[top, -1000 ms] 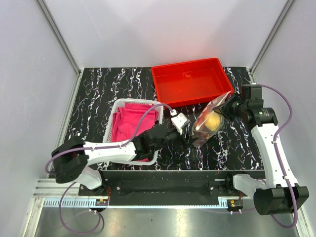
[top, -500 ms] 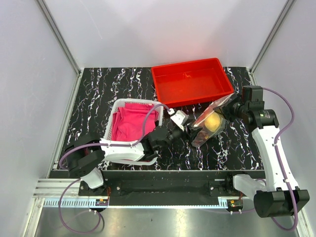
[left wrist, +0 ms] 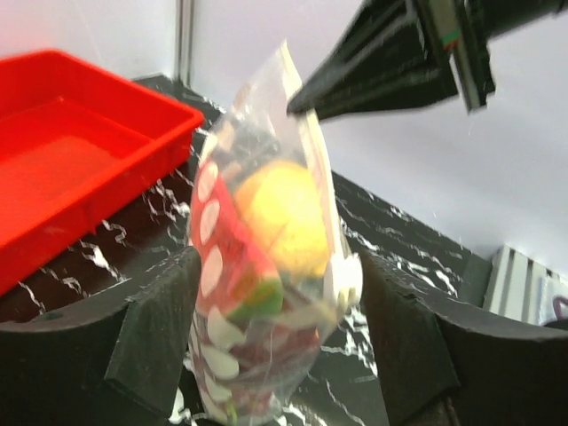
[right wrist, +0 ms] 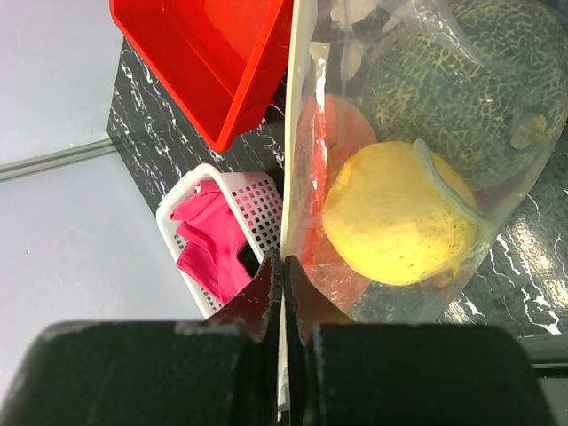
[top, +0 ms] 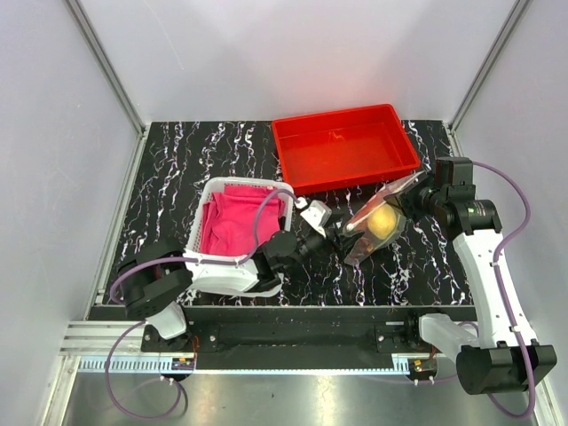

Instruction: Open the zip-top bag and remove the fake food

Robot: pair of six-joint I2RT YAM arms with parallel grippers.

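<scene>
The zip-top bag point(top: 374, 224) hangs tilted over the table, clear with pale dots. My right gripper point(top: 411, 190) is shut on its top sealed edge, as the right wrist view point(right wrist: 284, 264) shows. Inside the bag point(right wrist: 417, 160) I see the fake food: a yellow lemon point(right wrist: 399, 222), a green netted melon point(right wrist: 457, 89) and a red piece point(right wrist: 327, 146). My left gripper point(top: 335, 232) is open, and the bag's lower part point(left wrist: 262, 293) hangs between its fingers point(left wrist: 151, 342) with a gap on each side. The lemon point(left wrist: 282, 217) shows there too.
A red tray point(top: 346, 146) stands at the back right, just behind the bag. A white basket point(top: 211, 191) of pink cloth point(top: 235, 222) sits on the left, beside my left arm. Black marbled tabletop point(top: 177, 151) lies around them.
My left gripper has moved right, up to the bag, and now straddles its lower end. My right gripper has stayed still, holding the bag as before.
</scene>
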